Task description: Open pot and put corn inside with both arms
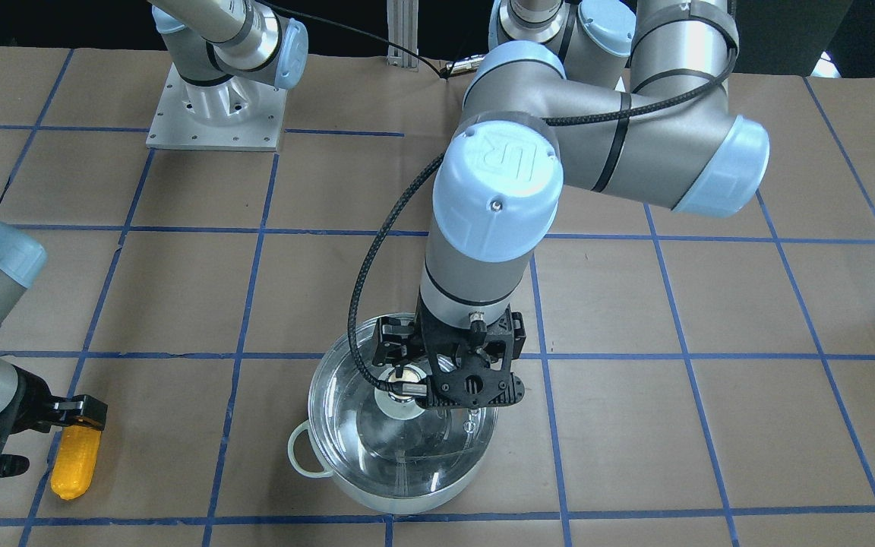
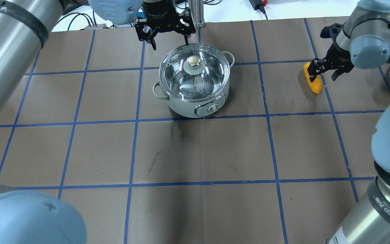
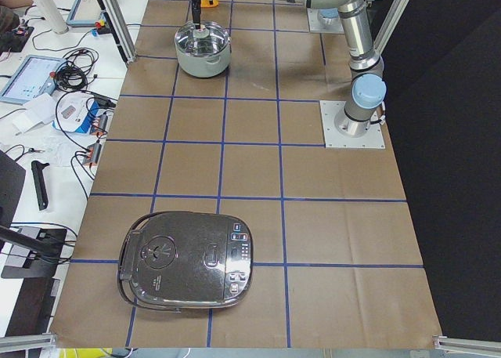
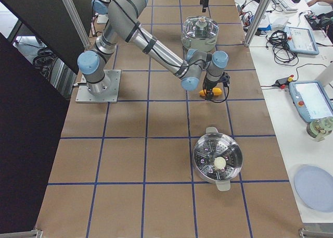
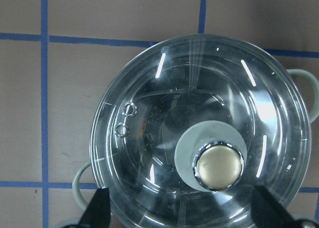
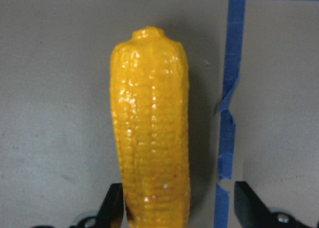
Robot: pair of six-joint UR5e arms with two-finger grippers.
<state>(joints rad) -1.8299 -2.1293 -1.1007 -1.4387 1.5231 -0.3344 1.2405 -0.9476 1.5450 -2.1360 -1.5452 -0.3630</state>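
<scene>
Two claws stand spread: the left gripper hangs above the lidded pot at mid-table. Rightward, the corn lies flat, its long axis along a blue tape line, between the closing fingers of the right gripper.

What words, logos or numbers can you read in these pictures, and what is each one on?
"UR": raised logo on the light-blue joint cap of the left arm.
White lettering on the black strap round the right arm: too blurred to read.
Labels on the rice cooker control panel: too small to read.
Markings on the pot dial: too small to read.
</scene>
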